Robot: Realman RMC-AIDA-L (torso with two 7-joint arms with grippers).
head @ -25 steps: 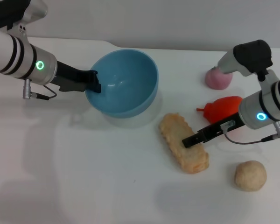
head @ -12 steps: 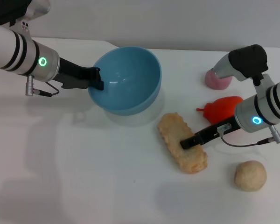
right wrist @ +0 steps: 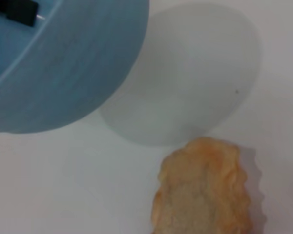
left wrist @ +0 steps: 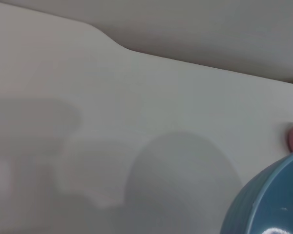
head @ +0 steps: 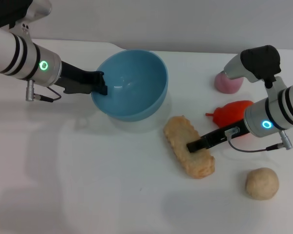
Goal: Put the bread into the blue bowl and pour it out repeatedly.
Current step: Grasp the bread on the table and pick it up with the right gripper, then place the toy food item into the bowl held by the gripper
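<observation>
Right gripper (head: pixel 194 146) atop bread (head: pixel 188 146) — left gripper (head: pixel 100 84) holds blue bowl (head: pixel 132 84).

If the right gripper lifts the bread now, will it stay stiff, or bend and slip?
The bread lies flat and looks firm, so it probably stays stiff. Its ridged edges likely help grip. The right gripper sits near its middle, so it should tip little.
</observation>
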